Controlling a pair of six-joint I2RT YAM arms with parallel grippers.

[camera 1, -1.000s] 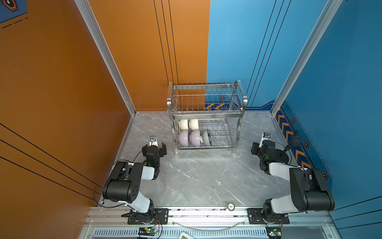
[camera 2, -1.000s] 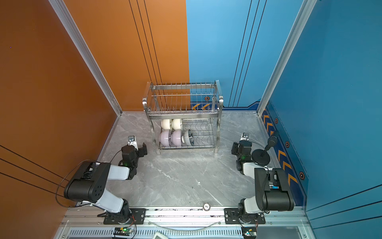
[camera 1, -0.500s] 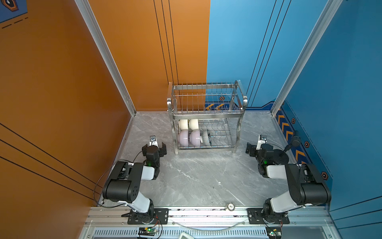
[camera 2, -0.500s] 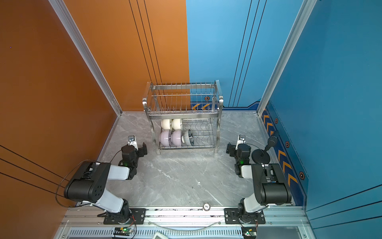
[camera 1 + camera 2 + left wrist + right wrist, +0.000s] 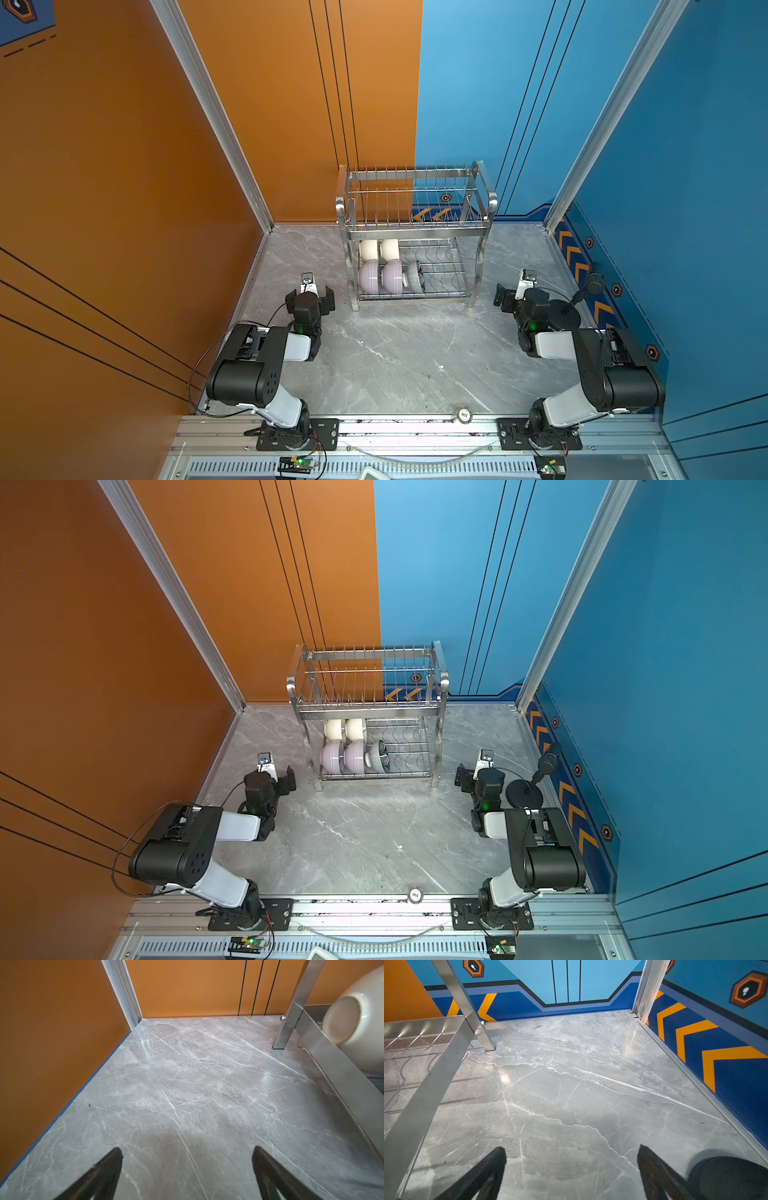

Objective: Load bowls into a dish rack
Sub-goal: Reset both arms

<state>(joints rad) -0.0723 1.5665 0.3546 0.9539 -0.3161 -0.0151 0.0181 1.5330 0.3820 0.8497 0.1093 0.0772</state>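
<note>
Five small round bowls stand on edge at the left end of the lower tier of the shiny two-tier stainless-steel wire dish rack (image 5: 415, 235). The two cream-white bowls (image 5: 368, 249) are in the back row. The two pale lilac bowls (image 5: 368, 276) and the dark blue-grey ribbed bowl (image 5: 412, 275) are in front. The rack stands mid-way along the far edge of the grey marble table (image 5: 395, 353). The left hand (image 5: 187, 1151) sits near the rack's left front leg, fingers spread and empty. The right hand (image 5: 571, 1149), also spread and empty, is near the table's right edge, just beside a black round stand base (image 5: 562, 319).
</note>
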